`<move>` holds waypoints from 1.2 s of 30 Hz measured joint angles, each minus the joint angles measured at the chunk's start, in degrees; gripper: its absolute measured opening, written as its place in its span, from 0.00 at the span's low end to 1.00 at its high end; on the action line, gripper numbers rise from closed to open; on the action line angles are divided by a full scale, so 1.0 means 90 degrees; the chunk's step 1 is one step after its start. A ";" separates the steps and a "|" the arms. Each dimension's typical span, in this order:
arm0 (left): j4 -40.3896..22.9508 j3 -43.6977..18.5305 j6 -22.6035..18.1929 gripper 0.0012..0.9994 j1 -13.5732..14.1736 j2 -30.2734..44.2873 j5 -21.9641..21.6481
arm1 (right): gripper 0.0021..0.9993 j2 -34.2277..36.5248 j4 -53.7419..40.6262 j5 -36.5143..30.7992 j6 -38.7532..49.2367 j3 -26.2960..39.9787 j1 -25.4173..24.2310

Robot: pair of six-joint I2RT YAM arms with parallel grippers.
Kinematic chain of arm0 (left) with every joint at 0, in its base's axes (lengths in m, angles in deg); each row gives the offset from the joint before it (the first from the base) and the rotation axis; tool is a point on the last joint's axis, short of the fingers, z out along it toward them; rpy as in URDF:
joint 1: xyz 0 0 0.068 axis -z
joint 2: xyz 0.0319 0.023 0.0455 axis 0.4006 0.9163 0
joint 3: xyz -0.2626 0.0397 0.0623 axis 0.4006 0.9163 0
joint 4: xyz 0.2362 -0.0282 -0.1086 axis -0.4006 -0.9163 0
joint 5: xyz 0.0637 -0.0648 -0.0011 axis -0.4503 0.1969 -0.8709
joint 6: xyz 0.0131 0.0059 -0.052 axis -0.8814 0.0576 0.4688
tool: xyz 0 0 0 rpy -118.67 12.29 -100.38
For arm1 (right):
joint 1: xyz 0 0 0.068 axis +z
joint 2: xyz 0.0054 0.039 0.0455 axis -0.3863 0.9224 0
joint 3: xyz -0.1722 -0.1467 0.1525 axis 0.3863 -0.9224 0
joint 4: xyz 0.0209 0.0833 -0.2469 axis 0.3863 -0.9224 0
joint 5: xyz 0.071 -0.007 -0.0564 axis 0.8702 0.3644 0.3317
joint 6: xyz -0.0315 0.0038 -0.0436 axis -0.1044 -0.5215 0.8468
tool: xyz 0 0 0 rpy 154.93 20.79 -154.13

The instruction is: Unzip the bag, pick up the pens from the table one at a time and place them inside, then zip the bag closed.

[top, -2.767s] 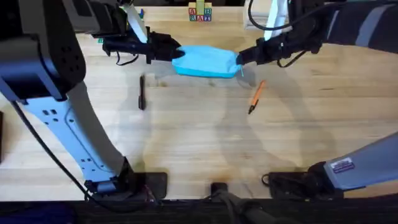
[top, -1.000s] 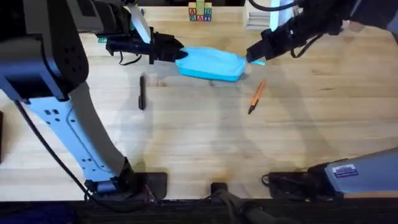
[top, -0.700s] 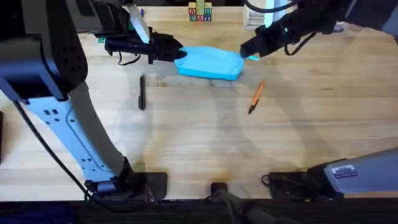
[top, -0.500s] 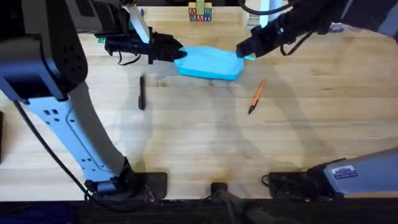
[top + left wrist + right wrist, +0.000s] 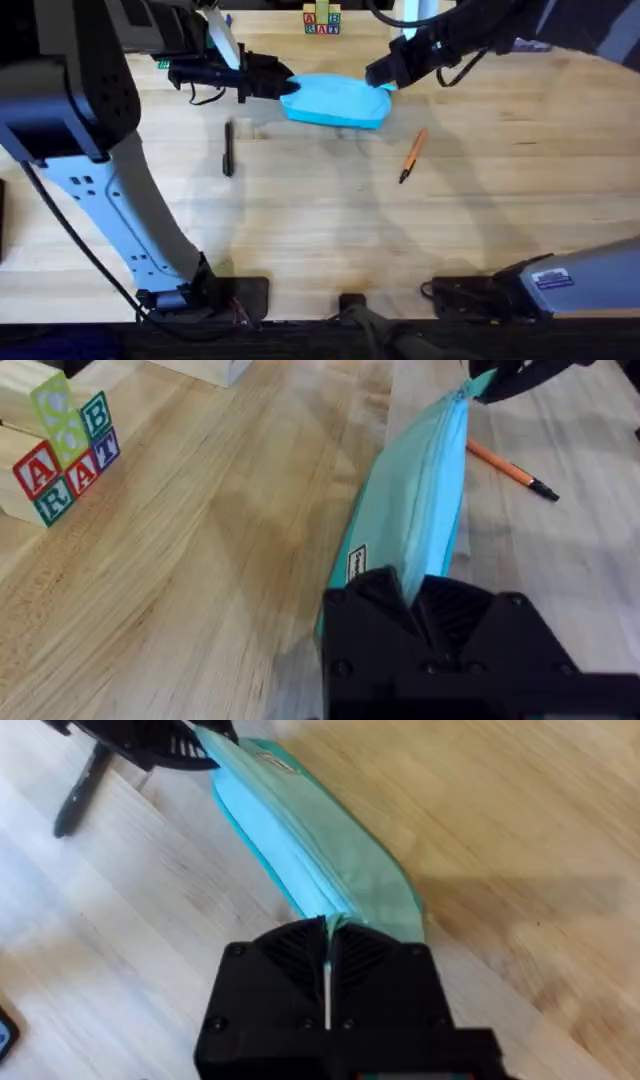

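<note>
The light blue bag (image 5: 335, 100) lies on the bench (image 5: 330, 220) near its far edge, stretched between the two hands. The left hand (image 5: 283, 86) pinches the bag's left end, its fingers pressed together on the fabric. The right hand (image 5: 380, 78) is at the bag's right end, fingers pressed together on the zipper end, a thin pale strip caught between them in the right wrist view. The zipper runs the length of the bag (image 5: 425, 490).

The orange pen (image 5: 412, 155) lies on the bench in front of the bag's right end, apart from it. The black pen (image 5: 228, 148) lies in front of the left hand, well apart from the orange one. Lettered toy blocks (image 5: 321, 20) stand behind the bag.
</note>
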 joint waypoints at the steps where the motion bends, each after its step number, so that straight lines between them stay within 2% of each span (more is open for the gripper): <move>1: 0.0002 0.0000 0.0000 0.04 -0.0007 0.0000 -0.0006 | 0.03 -0.0002 0.0033 -0.0005 -0.0001 0.0000 0.0032; 5: 0.0007 0.0000 0.0000 0.04 -0.0106 0.0000 -0.0017 | 0.03 0.0000 0.0195 -0.0042 -0.0114 0.0000 0.0316; 36: 0.0024 0.0000 0.0000 0.04 -0.0126 0.0000 -0.0029 | 0.03 0.0477 0.1490 -0.0068 -0.0646 0.0000 0.0958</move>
